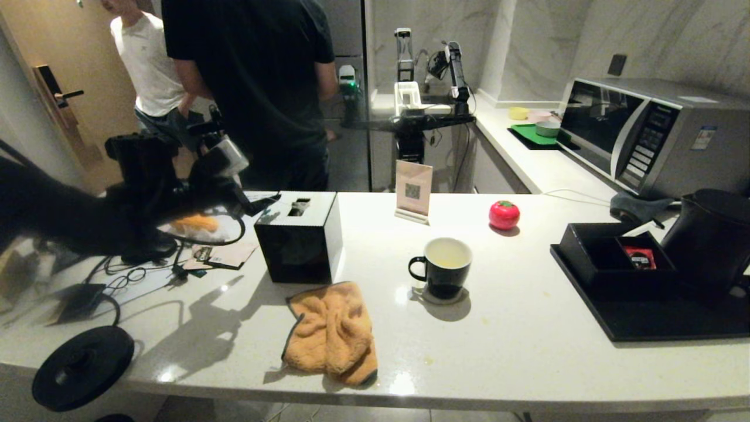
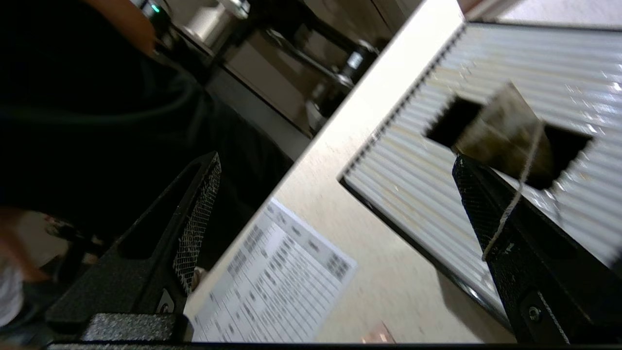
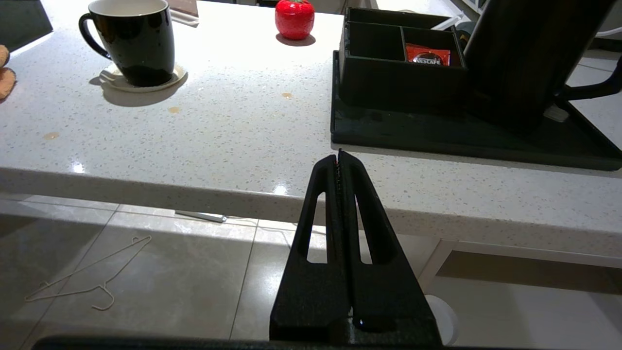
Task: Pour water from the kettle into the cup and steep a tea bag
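Observation:
The black cup [image 1: 440,271] [image 3: 132,46] stands on a small coaster mid-counter, pale yellowish water [image 1: 448,254] inside it. On the black tray [image 1: 644,328] at the right stands the black kettle [image 1: 710,237] [image 3: 525,53]. My left gripper [image 1: 266,202] [image 2: 335,158] hovers open beside the black tissue box [image 1: 299,237]. A grey-beige tea bag [image 2: 505,133] sits at one fingertip over the box's slot, its string trailing down that finger; I cannot tell if it rests on the box. My right gripper [image 3: 338,154] is shut and empty, low before the counter's front edge.
An orange cloth [image 1: 333,331] lies in front of the tissue box. The kettle's round base [image 1: 82,366] sits at the near left corner among cables. A red sachet [image 1: 640,258] lies in the tray's organizer. A red tomato-shaped object [image 1: 504,214], a card stand [image 1: 413,191], a microwave [image 1: 650,135] and two people [image 1: 258,88] are behind.

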Robot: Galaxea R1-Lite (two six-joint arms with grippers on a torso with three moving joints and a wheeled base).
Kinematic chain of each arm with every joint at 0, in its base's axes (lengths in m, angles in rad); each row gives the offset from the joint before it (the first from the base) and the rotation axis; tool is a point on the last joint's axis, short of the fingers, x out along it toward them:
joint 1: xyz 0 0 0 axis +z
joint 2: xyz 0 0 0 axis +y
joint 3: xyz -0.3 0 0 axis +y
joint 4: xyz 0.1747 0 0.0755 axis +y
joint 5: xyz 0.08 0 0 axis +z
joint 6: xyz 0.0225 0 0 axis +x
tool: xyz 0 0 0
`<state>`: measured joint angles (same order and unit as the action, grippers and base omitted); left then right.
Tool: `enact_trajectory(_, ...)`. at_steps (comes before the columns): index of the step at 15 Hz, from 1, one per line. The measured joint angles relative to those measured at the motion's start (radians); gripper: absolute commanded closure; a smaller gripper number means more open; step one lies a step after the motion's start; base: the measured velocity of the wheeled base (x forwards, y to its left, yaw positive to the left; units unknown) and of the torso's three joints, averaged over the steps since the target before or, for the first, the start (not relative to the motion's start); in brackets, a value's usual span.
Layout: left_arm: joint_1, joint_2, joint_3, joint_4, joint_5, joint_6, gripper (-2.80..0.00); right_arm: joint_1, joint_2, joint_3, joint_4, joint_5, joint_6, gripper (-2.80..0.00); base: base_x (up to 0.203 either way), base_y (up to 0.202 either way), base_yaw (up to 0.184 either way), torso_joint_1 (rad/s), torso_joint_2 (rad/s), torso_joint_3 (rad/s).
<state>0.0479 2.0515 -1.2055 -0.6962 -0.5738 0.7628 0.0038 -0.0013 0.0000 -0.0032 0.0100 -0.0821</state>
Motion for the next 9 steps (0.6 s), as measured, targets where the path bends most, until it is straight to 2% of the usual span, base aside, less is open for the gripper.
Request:
enact_trajectory(3, -0.002, -0.045, 0.0, 0.154, -0.008, 0.054, -2.8, 0.0, 0.0, 0.0, 0.0, 0.0, 0.001, 0.0, 0.0, 0.0, 0.0, 0.0, 0.0, 0.0)
enact_trajectory(9, -0.003, -0.127, -0.002, 0.297, -0.023, 0.058, -2.8, 0.0, 0.0, 0.0, 0.0, 0.0, 0.0, 0.0, 0.0, 0.0, 0.0, 0.0, 0.0, 0.0)
